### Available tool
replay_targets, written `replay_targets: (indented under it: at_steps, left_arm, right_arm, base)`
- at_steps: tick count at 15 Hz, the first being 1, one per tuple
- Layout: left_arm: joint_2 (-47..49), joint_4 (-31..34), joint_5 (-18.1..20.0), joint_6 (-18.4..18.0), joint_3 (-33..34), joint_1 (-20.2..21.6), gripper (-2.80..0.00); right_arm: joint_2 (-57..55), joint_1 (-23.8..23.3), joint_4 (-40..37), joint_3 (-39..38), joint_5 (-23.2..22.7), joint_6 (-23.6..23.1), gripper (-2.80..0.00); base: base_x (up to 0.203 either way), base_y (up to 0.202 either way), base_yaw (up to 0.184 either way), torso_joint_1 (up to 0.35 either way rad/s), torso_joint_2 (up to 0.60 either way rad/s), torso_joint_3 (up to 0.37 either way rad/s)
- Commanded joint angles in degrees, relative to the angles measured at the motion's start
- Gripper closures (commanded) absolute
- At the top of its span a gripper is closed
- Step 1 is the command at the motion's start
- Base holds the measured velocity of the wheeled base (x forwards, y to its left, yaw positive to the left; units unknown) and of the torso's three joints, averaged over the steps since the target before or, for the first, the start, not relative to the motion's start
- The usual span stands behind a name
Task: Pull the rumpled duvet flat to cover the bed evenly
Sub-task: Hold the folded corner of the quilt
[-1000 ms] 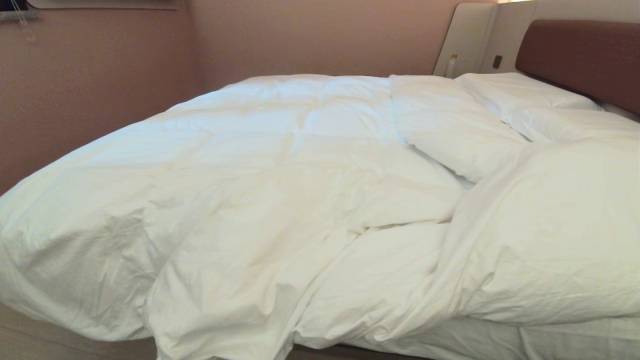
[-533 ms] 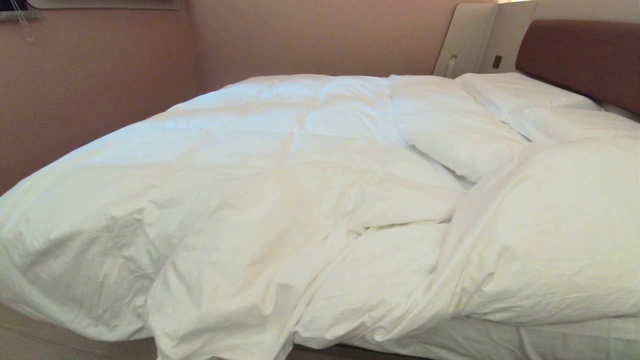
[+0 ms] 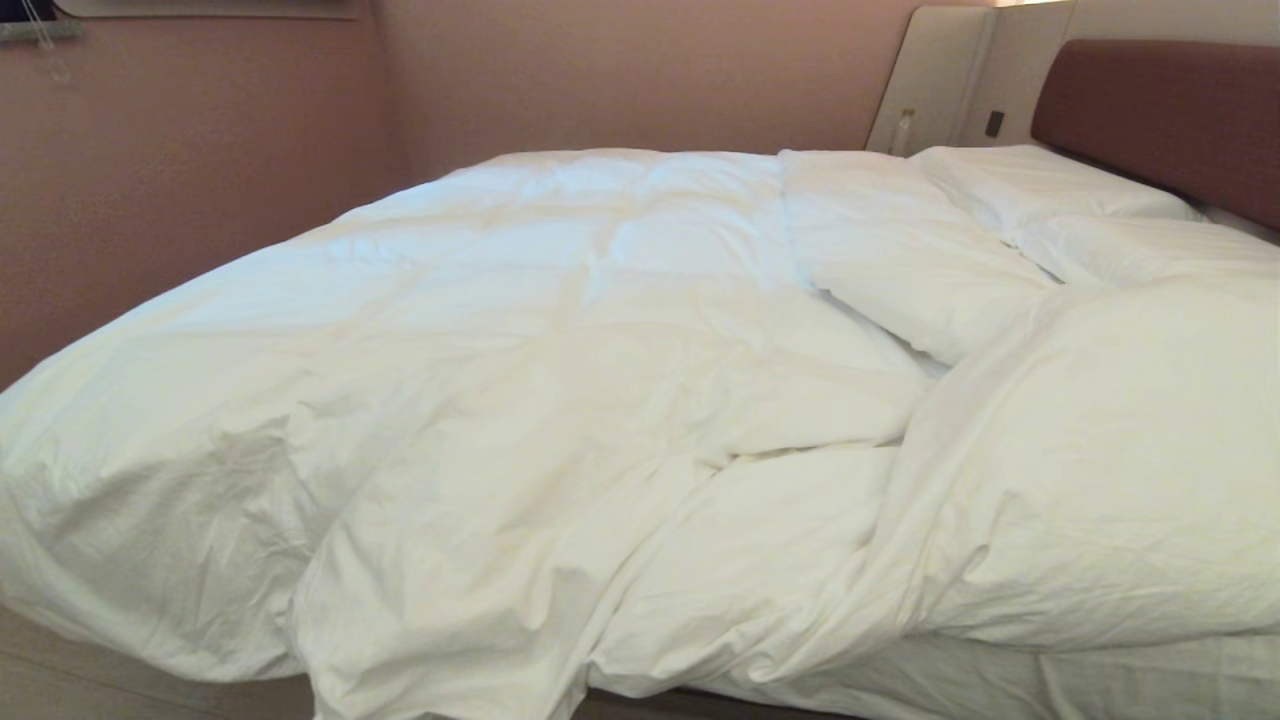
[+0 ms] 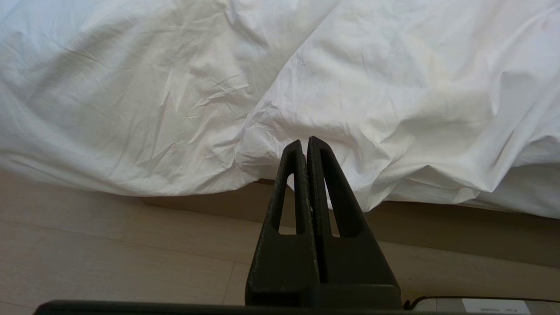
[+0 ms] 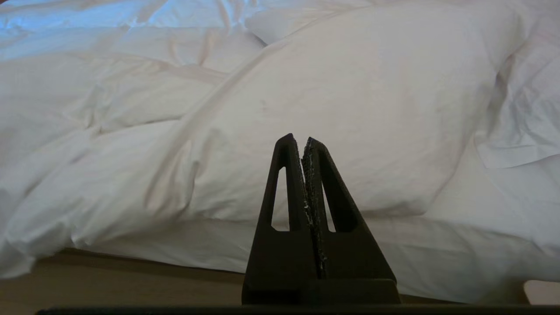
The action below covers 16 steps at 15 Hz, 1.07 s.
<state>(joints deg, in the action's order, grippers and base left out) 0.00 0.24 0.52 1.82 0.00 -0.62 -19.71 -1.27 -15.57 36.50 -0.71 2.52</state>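
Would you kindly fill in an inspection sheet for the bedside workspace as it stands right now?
Surface: bed, white sheet showing along the near edge at the headboard end; pale floor below.
Job's things: duvet rumpled, bunched in folds on the near side, hanging over the near edge.
Clutter: pillows by the brown headboard.
Grippers: left claw shut, empty, low before the duvet's hanging edge; right claw shut, empty, facing the puffed fold. Neither in the head view.
Cables: nothing seen.
Surroundings: pinkish wall, beige panel.
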Motion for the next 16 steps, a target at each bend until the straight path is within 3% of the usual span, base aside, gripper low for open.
replay_targets:
  at_steps: [1,5,10,16]
  left_arm:
    - [0.0,0.1,0.0,0.0,0.0,0.0,0.00]
    - [0.0,0.1,0.0,0.0,0.0,0.0,0.00]
    - [0.0,0.0,0.0,0.0,0.0,0.0,0.00]
    - [0.0,0.0,0.0,0.0,0.0,0.0,0.00]
  right_arm:
    - [-11.5,-0.1,0.7,4.9,0.0,4.1,0.00]
    - [-35.2,-0.1,4.2,18.5,0.2,9.6,0.00]
    - [-56.5,-0.5,5.3,31.9,0.4,17.0,0.00]
    - [-75.4,-4.9,4.7,44.6,1.2,20.9,0.00]
  base:
    - [0.000,0.000,0.000,0.000,0.00,0.000]
    - [0.000,0.000,0.000,0.000,0.00,0.000]
    - [0.000,0.000,0.000,0.000,0.00,0.000]
    - [0.000,0.000,0.000,0.000,0.00,0.000]
